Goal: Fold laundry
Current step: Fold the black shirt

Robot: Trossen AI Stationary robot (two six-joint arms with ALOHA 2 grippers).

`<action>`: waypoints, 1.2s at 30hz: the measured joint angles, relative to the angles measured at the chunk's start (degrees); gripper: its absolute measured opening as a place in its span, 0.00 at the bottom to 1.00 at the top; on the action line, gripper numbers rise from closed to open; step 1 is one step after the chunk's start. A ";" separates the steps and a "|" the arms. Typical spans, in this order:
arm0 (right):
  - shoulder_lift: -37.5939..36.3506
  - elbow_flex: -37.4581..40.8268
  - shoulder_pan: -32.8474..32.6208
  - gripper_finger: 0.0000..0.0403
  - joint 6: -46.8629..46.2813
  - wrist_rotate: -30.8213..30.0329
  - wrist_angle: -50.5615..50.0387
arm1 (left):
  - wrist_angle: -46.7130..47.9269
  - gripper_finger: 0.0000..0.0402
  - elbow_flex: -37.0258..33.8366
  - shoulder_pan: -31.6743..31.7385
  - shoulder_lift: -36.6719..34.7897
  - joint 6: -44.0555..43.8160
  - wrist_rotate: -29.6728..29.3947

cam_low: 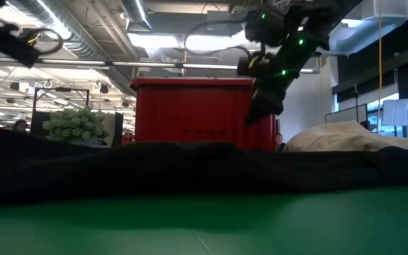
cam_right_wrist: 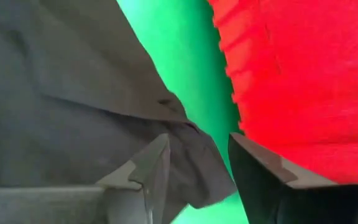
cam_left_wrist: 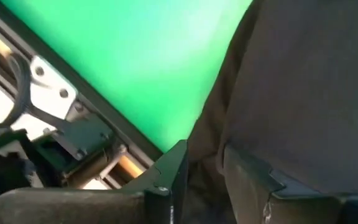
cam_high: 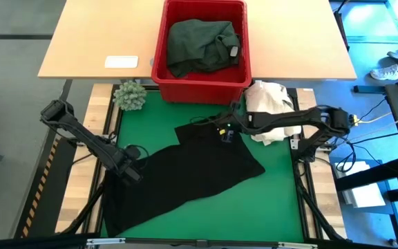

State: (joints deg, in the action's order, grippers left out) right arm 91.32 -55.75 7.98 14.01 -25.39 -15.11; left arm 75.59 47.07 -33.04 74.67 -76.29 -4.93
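Observation:
A black garment (cam_high: 192,173) of the laundry lies spread flat on the green mat (cam_high: 278,200), running from the near left to the far right. My left gripper (cam_high: 133,171) stands open over the garment's left edge (cam_left_wrist: 213,124), its fingers pointing down. My right gripper (cam_high: 226,131) hangs open above the garment's far right corner (cam_right_wrist: 197,168), raised clear of the cloth in the low view (cam_low: 264,106). Another piece of laundry, a dark green garment (cam_high: 199,45), sits bundled inside the red basket (cam_high: 159,62) beyond the mat.
A cream-white cloth heap (cam_high: 268,107) lies at the mat's far right corner, beside the right arm. A small pale green plant ornament (cam_high: 130,95) stands at the far left corner. A white card (cam_high: 121,61) lies on the wooden table left of the basket. Bare mat shows at near right.

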 joint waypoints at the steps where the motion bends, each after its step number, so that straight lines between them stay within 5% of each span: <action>1: -0.24 0.00 -0.75 0.41 0.01 0.18 -0.10 | -0.03 0.24 0.91 0.00 0.00 -0.01 -1.21; 6: -0.36 0.00 -3.38 0.39 0.21 1.53 -0.17 | -0.42 0.24 3.05 0.00 -0.02 -0.02 -5.50; 11: -0.17 0.00 -3.49 0.37 -0.04 10.02 0.32 | -3.57 0.24 3.03 0.00 0.00 0.11 -7.86; 20: 2.38 0.00 -5.10 0.19 -0.22 21.18 -1.45 | -30.31 0.24 2.22 0.15 4.59 12.41 -14.69; 24: 3.44 -0.02 -9.25 0.02 -0.99 26.70 -5.29 | -35.52 0.24 2.16 0.59 11.45 15.12 -11.57; 30: 5.26 0.00 -16.38 0.02 -6.64 26.75 -14.62 | -40.55 0.24 2.29 1.44 20.17 17.06 -1.06; 36: 5.47 0.75 -22.58 0.01 -14.46 25.85 -22.66 | -42.70 0.24 2.44 1.55 21.68 19.50 0.63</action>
State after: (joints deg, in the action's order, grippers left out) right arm 96.79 -55.00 -14.60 -0.45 0.46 -37.77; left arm 32.88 49.52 -31.48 96.36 -56.79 -4.30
